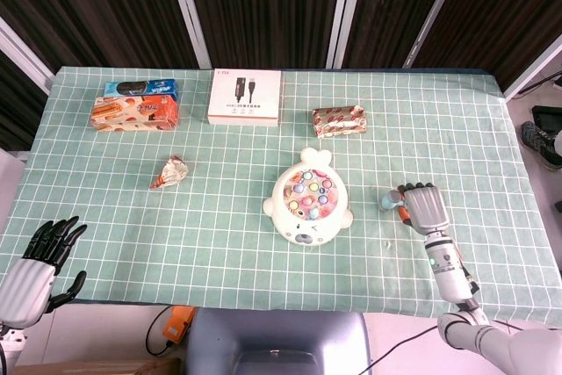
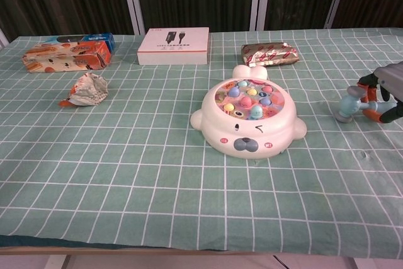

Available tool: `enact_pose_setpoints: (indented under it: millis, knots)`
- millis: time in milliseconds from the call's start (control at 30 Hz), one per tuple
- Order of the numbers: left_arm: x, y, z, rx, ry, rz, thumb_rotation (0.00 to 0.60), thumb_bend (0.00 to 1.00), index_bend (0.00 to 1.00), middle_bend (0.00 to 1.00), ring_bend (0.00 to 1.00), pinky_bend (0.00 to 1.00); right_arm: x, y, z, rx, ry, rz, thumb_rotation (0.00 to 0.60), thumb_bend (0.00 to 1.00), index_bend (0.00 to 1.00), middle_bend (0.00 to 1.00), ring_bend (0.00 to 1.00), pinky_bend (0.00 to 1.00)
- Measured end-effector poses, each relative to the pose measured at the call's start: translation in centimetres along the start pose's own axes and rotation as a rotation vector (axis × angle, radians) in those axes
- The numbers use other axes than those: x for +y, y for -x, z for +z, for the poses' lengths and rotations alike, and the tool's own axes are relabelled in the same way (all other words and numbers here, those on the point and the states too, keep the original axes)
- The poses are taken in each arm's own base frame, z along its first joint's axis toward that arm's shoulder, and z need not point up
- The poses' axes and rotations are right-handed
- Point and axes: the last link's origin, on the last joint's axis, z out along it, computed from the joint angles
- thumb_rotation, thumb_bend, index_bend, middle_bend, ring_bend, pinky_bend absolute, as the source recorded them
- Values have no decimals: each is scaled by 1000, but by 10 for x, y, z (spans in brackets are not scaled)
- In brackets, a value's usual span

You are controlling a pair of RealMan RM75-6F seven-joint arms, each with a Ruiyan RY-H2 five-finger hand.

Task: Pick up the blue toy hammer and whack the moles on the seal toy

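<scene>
Seal toy: mid-counter, coloured moles seated in its top. Blue toy hammer: right of seal, under my right robot hand, grasp unclear. My left robot hand: off the seal's left, fingers spread, empty.

On my surface I count one seal toy; one blue toy hammer; one white box; two snack boxes; one foil packet; one crumpled wrapper; two robot hands, left and right.

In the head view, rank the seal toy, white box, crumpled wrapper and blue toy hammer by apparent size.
1. seal toy
2. white box
3. crumpled wrapper
4. blue toy hammer, mostly hidden under the right hand
</scene>
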Motion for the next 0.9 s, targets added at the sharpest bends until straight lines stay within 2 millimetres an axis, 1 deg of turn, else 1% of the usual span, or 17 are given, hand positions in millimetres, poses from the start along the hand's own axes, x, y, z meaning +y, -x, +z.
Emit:
enact_pose_setpoints:
  millis: [167,433,633,767,833,900]
  knots:
    - [-1,0,0,1,-7,1,600,419,0,0,0,22,2,4,0,-24,7,0,600,541,919,638,564,656]
    - [-1,0,0,0,-7,0,600,419,0,0,0,22,5,2,0,-19,22,16,600,513,890,636,540,655]
    - [-1,-1,0,4,-8,-1,600,419,0,0,0,22,8,3,0,-40,29,1,600,496,875,634,496,640]
    - [-1,-1,0,3,-7,0,600,419,0,0,0,21,9,4,0,-59,30,-11,600,485,815,577,441,634]
    - [0,-1,0,2,-7,0,600,419,0,0,0,22,10,4,0,-67,27,-15,600,483,783,533,427,632]
    - [0,-1,0,2,-7,0,600,419,0,0,0,21,10,4,0,-71,27,-17,600,482,774,514,426,632]
